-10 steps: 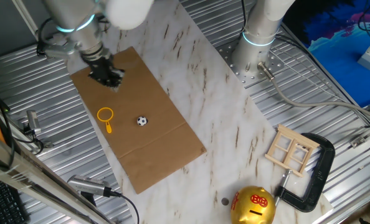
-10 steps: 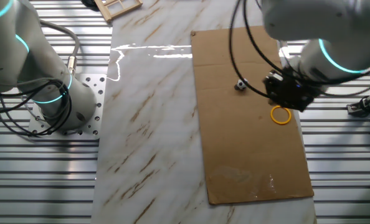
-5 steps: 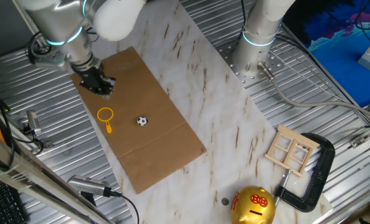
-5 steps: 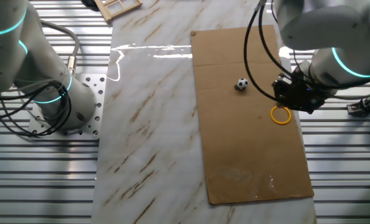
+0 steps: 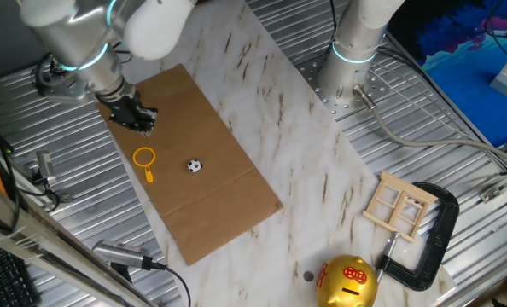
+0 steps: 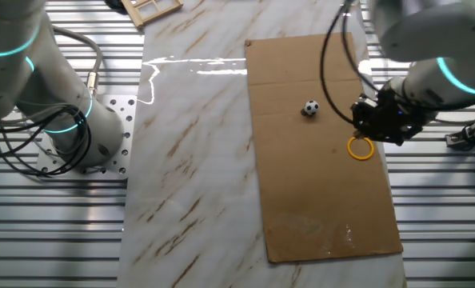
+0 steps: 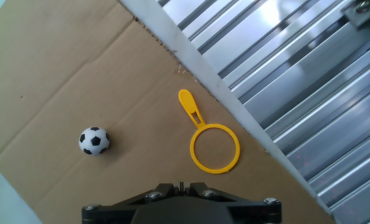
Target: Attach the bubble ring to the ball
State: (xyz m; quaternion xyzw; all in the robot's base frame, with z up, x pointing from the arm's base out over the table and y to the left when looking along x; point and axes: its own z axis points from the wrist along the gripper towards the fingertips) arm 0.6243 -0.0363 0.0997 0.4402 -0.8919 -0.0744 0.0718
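Observation:
The yellow bubble ring [image 5: 148, 173] lies flat on a brown cardboard sheet [image 5: 211, 196], close to the sheet's edge. The black-and-white ball [image 5: 194, 166] lies on the same sheet, a short way from the ring and apart from it. My gripper [image 5: 138, 119] hovers above the sheet just beyond the ring's loop end, jaws together and empty. In the other fixed view the gripper [image 6: 379, 124] is right above the ring [image 6: 350, 148], with the ball [image 6: 310, 108] to its left. The hand view shows the ring [image 7: 190, 109], the ball [image 7: 94, 140] and my gripper [image 7: 180, 186].
The ribbed metal table [image 7: 309, 93] begins right beside the ring. A second arm's base [image 5: 352, 60] stands at the back. A gold piggy bank [image 5: 347, 281], a wooden frame [image 5: 399, 205] and a black clamp [image 5: 433, 239] lie at the far end of the marble board.
My gripper has moved across the cardboard toward the sheet's edge and now sits nearer the ring's loop. The ring and the ball have not moved.

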